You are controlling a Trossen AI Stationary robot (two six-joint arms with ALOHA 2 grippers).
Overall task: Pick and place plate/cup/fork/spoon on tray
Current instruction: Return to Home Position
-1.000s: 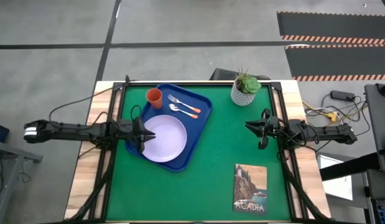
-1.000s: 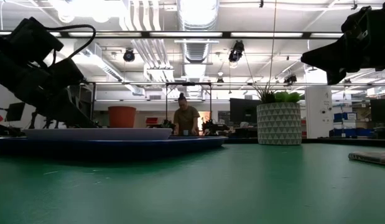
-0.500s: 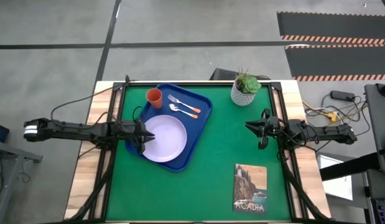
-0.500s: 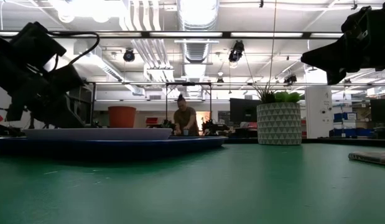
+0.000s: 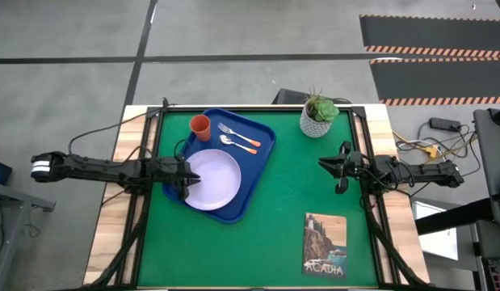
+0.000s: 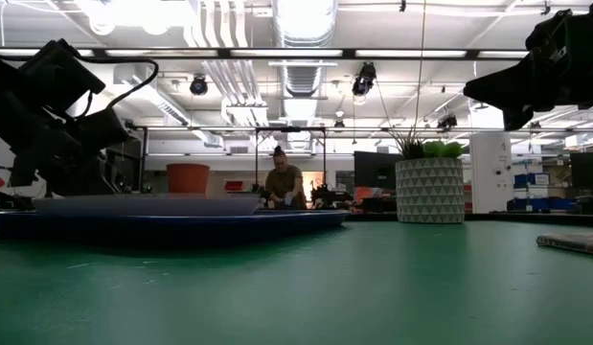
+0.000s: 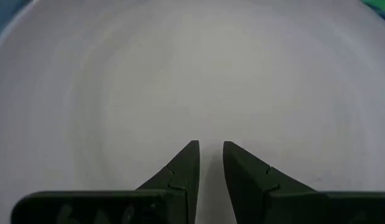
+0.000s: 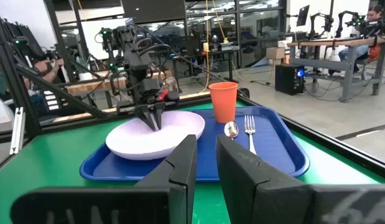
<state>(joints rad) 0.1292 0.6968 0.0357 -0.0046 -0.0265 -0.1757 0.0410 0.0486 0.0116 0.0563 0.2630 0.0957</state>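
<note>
Just left hand [image 7: 208,149], fingers slightly apart, over plate [image 7: 180,74]

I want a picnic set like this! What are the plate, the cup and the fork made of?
The plate looks like plastic: pale lavender-white, smooth, with a soft even sheen. The cup looks like plastic too: solid orange, matte, thin-walled. The fork seems to be shiny silver metal at the prongs; its orange handle is probably plastic, though it's too small to be sure.

**Other things on and around the table**

A potted plant [image 5: 318,114] in a white pot stands near the far edge of the green mat [image 5: 306,194]. A picture card [image 5: 325,245] lies near the front edge. A person [image 6: 285,182] is in the room behind.
</note>
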